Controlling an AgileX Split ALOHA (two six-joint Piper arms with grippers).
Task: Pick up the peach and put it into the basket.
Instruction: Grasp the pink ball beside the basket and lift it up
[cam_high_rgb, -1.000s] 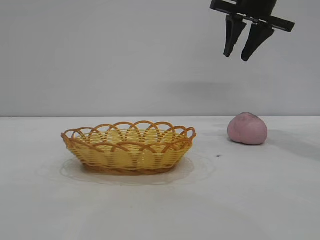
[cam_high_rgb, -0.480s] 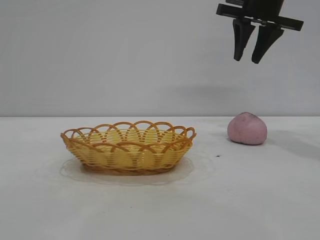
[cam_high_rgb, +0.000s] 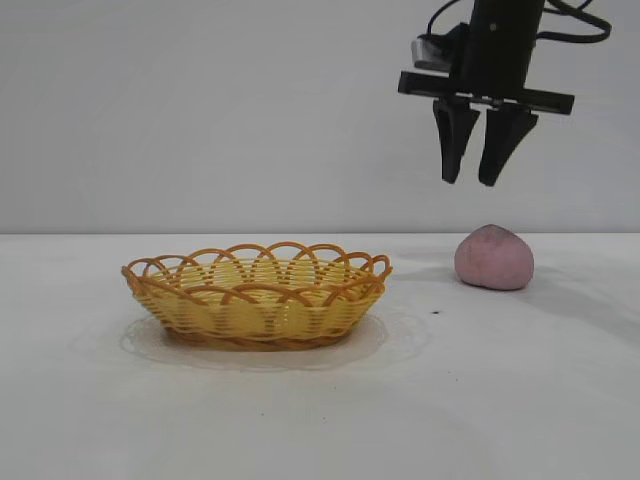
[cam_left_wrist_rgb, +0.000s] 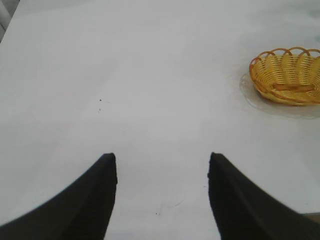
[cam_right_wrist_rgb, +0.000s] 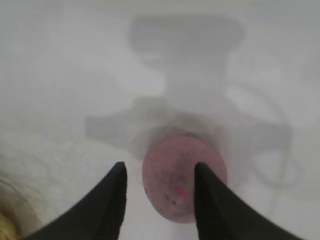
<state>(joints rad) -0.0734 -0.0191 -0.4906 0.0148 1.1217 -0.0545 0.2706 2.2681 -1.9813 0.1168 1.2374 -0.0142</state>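
Two arms share this white table (cam_high_rgb: 520, 400), but only one is at work. Largest of the things on it is the woven basket (cam_high_rgb: 257, 296), sitting empty toward the left of the exterior view, with nothing touching it. The right gripper (cam_high_rgb: 479, 182) hangs in the air pointing straight down, its two black fingers apart and holding nothing. Well apart from the basket, the peach (cam_high_rgb: 494, 258) rests on the table below the gripper and a little to its right, untouched. The left gripper (cam_left_wrist_rgb: 162, 162) is idle over bare table, jaws also apart and empty, with the basket far off in its wrist view.

From the right wrist view, the peach (cam_right_wrist_rgb: 182, 180) sits off-centre, partly hidden behind one finger (cam_right_wrist_rgb: 220, 210). My concern is that a straight descent could land that finger on top of the fruit, pushing or rolling it away instead of straddling it; the round shape would make that easy.

Compared with a second ago, the right gripper has come down noticeably and shifted slightly left; peach and basket have not moved.
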